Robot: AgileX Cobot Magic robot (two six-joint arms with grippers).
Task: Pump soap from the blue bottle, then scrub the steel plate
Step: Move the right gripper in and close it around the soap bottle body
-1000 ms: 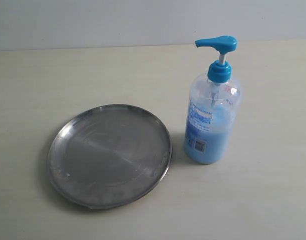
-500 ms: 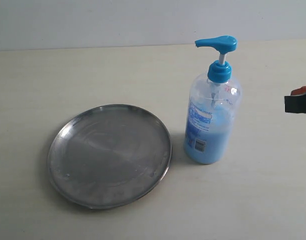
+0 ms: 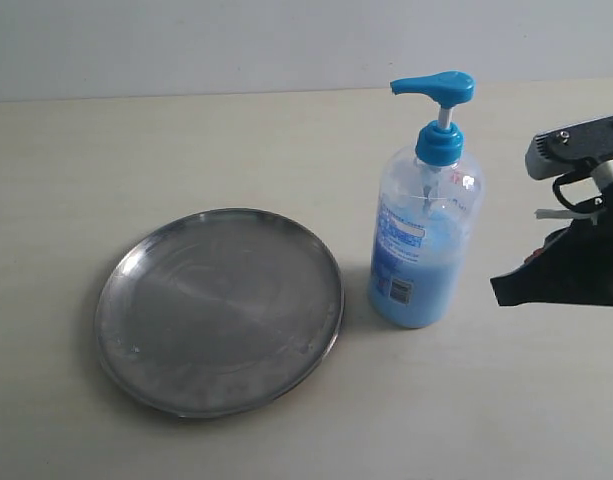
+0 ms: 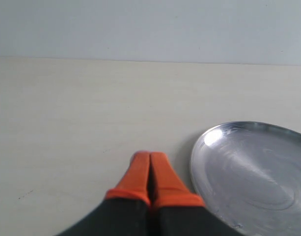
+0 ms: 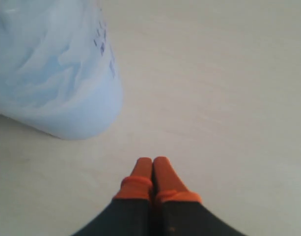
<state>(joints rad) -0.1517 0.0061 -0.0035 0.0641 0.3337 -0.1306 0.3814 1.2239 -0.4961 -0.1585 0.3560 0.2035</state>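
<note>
Right claw (image 5: 152,164) has swung in beside the blue bottle (image 3: 426,240) — pinched closed, empty; left claw (image 4: 150,160) likewise.

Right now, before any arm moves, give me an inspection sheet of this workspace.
Surface: pale table, dry, no spills seen.
Job's things: steel plate lies flat and scuffed, with no soap on it. The blue bottle stands upright just beside the plate, pump head raised, nozzle pointing to the plate's side. The soap fills the lower part of the bottle.
Clutter: nothing seen.
Grippers: left gripper is shut and empty, well above the table. The right gripper is shut and empty, beside the bottle's base and not touching it.
Cables: short black cable on the right arm.
Surroundings: plain pale wall.
</note>
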